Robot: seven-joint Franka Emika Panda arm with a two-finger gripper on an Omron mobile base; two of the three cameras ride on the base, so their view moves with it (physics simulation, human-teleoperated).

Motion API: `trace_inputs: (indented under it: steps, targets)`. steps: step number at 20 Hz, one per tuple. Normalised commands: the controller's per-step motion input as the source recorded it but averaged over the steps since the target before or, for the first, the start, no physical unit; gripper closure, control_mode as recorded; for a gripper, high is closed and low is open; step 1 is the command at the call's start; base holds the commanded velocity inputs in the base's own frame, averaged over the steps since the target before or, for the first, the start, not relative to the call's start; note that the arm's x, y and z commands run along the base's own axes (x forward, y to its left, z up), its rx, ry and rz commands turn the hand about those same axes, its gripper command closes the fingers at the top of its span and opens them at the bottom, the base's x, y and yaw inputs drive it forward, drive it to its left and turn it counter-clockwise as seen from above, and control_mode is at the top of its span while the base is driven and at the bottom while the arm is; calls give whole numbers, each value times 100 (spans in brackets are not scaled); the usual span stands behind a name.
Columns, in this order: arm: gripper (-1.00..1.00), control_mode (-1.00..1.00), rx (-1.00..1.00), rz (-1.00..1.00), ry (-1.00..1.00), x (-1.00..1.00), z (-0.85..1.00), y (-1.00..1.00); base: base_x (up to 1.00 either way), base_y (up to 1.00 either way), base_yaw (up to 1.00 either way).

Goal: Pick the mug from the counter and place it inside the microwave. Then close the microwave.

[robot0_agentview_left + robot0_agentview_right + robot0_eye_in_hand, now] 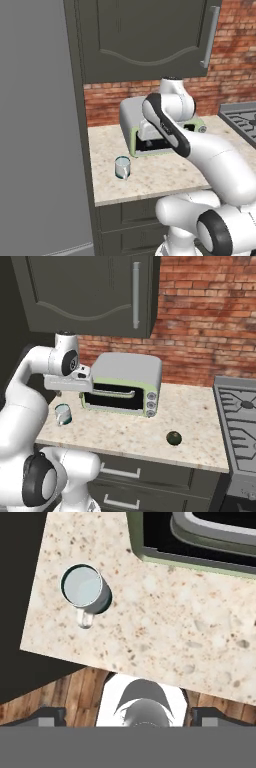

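1. In the left base view, I see my white arm bend up and over the counter point(165, 175). The mug point(122, 167) stands upright on the stone, near the front edge and close to the counter's left end. My hand is hidden behind my own arm here, so I cannot tell from this side how it stands. The small microwave sits behind the mug, against the brick wall.

2. In the right base view, my hand sits up in the air in front of the microwave's point(125, 383) left end. The mug point(63, 414) is below my hand and a little to the side, not touching it. A small dark round thing point(173, 438) lies on the counter point(130, 436), well apart from my hand. A stove top point(240, 421) is at the far end.

3. In the hand view, I look straight down. My gripper point(127, 717) has its two finger tips point(47, 716) spread wide apart, with nothing between them. The mug point(85, 589) is ahead of my fingers and off to one side, with its handle pointing back toward my hand. The microwave is farther ahead, on the other side.
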Motion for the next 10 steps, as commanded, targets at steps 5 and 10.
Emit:
trace_inputs:
  steps: [5, 10]
  targets:
    - [-100, -100, 0, 0, 5, 1, -20, 55, 0, 0, 0]
    - [-100, -100, 0, 0, 0, 0, -13, 35, 0, 0, 0]
